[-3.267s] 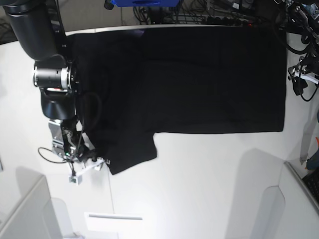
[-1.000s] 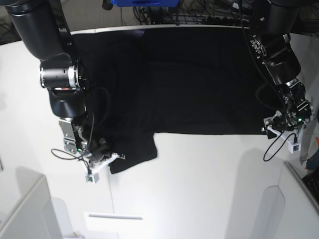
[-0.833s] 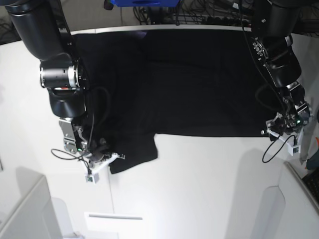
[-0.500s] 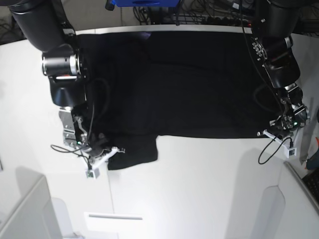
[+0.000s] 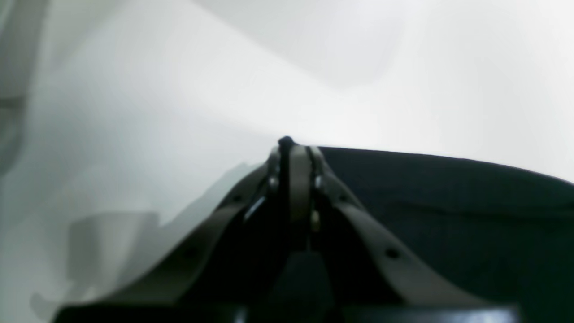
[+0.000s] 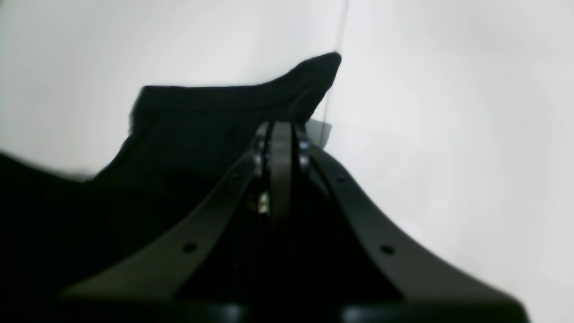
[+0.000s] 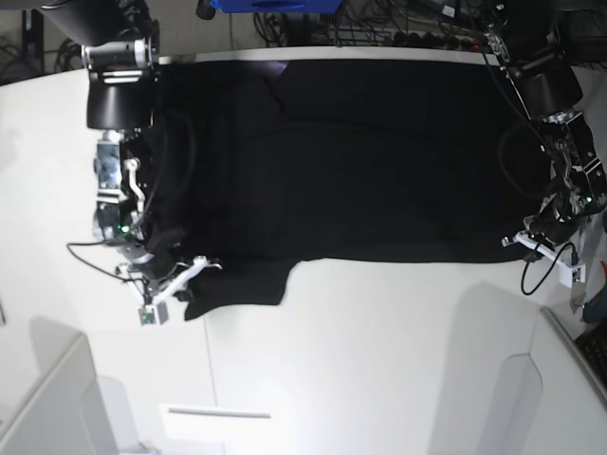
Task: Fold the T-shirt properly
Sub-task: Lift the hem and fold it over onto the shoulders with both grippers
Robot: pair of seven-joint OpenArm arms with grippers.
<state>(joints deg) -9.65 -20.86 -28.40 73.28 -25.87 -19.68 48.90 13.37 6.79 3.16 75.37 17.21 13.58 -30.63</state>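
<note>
Lying spread flat across the far half of the white table (image 7: 379, 360): the large black short-sleeved cloth T-shirt (image 7: 379, 152), plain side up. Pinching the near hem corner at the right: the left gripper (image 5: 291, 150), jaws fully closed on cloth. Clamping the near sleeve edge at the left: the right gripper (image 6: 280, 130), likewise closed. Judging the fabric light, soft and limp, sagging between 2 holds; gripping corners and hems, keeping both level, seeming best.

Plain black T-shirt (image 7: 370, 152) spread flat on white table, sleeve at near-left, lower corners lifted
</note>
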